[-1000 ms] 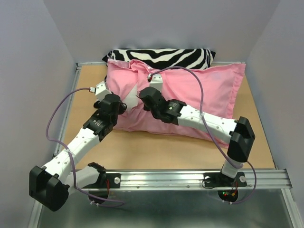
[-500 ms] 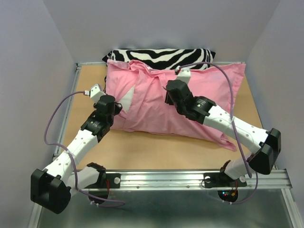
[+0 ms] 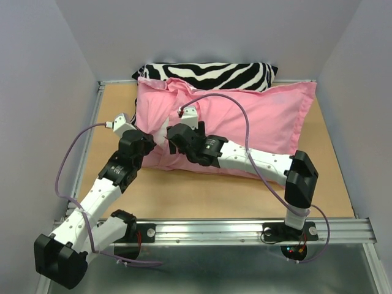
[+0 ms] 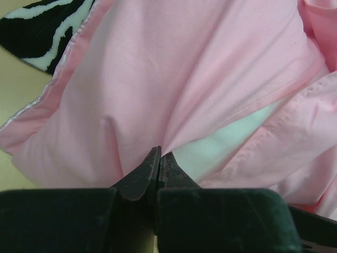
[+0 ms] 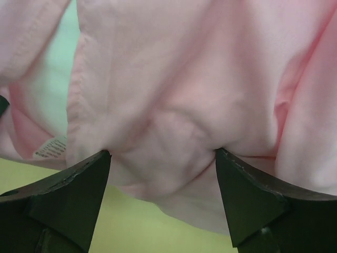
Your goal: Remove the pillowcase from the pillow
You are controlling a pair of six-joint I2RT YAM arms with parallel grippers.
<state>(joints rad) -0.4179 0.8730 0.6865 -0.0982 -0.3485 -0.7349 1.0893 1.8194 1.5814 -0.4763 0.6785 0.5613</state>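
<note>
- counter; tan board beneath both sets of fingers, carrying everything listed here.
- pillowcase; shiny pink fabric, on the pillow and covering nearly all of it; it lies ahead of both sets of fingers and stretches well away to the right of them; its hemmed opening gapes just beyond the left fingertips.
- pillow; white; seen only through the gap in the pink hem, just ahead of and slightly right of the left fingertips; the remainder is hidden inside the pillowcase.
- zebra cushion; black and white stripes; well beyond both sets of fingers, lying along the far side of the pillowcase.
- right fingers; spread wide apart, holding nothing; both tips press against a rumpled bulge of pink fabric that sits between them.
- left fingers; brought together, tips clamped on a pinch of the pillowcase, with creases fanning out from that point; just beside the right fingers in the overhead view.
- printed label; small, white, text too blurred to read; just above the left-hand tip of the right fingers.
</note>
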